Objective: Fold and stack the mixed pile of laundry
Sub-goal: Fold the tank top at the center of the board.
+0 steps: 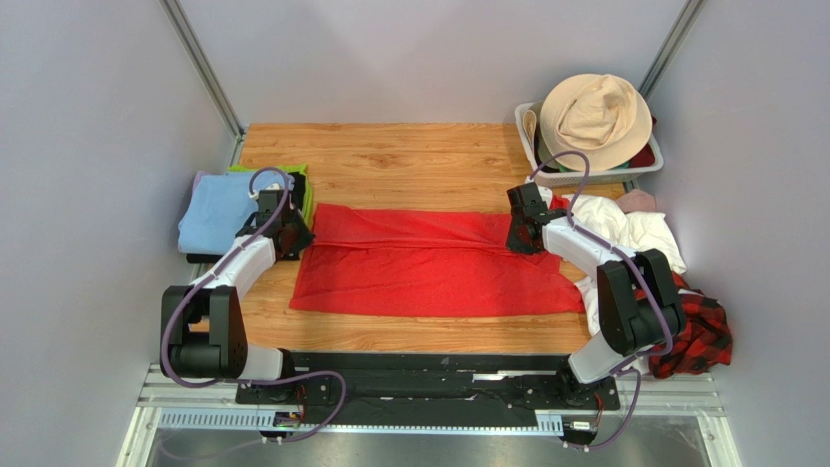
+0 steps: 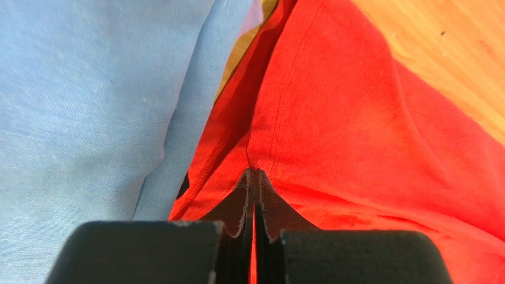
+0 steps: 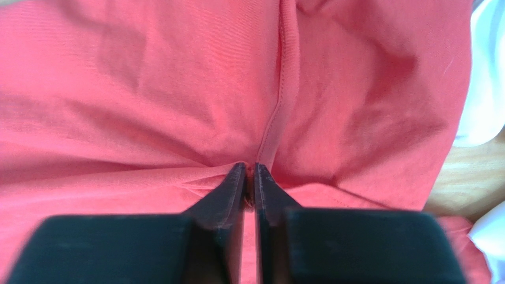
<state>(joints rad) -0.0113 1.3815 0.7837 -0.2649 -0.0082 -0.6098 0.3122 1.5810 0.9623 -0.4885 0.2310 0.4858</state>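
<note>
- Red T-shirt point(image 1: 429, 263): flat at centre of table point(image 1: 390, 156), long axis L–R, crease running near far edge.
- Left gripper point(image 1: 290, 233): jaws closed, pinching shirt's left edge at the crease, just beside light blue cloth point(image 1: 219, 209).
- Right gripper point(image 1: 521, 232): jaws nearly together, fabric bunched at tips; judged gripping crease, inward of right end.
- Key relation: shirt body lies on near and far sides of both grips, one arm per end.
- Obscured: white cloths point(image 1: 628, 229) and plaid shirt point(image 1: 697, 336) partly behind right arm; no. of layers pinched can't be told.
</note>
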